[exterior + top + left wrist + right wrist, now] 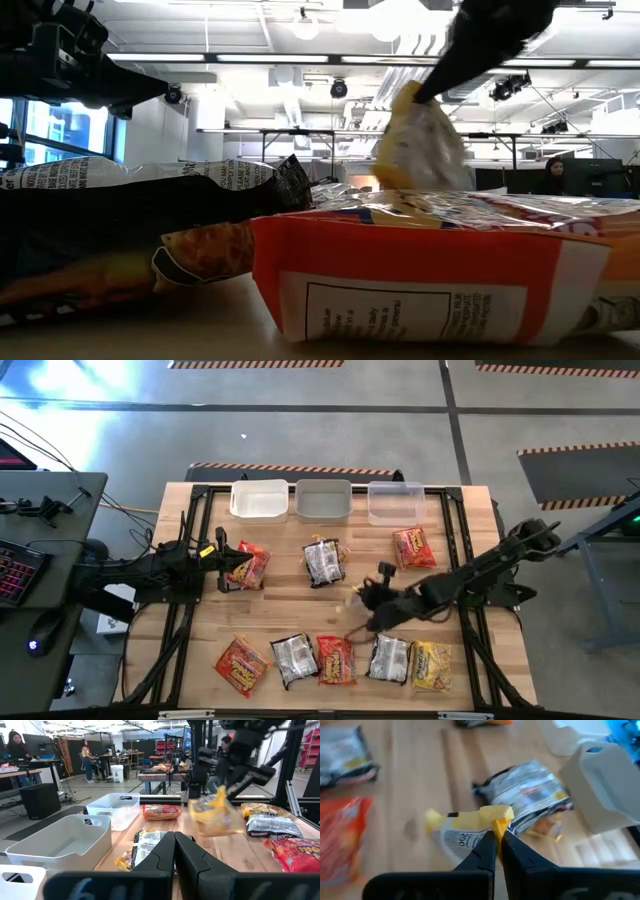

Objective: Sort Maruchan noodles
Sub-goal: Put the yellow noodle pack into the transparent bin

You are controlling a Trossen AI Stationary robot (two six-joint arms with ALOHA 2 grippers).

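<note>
Yellow packet (470,827) hung off the table near the middle, well short of the centre bin (323,499), with the right gripper (496,836) pinched tight on its crimped top edge; it looked light, crinkly and slippery, so that sealed edge seemed the best hold. Left gripper (174,851) sat closed and empty beside a red packet (247,565). I counted eight packets still lying flat and three bins.

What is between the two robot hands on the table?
A silver packet, seen from above, lies between the left end effector and the right end effector.
</note>
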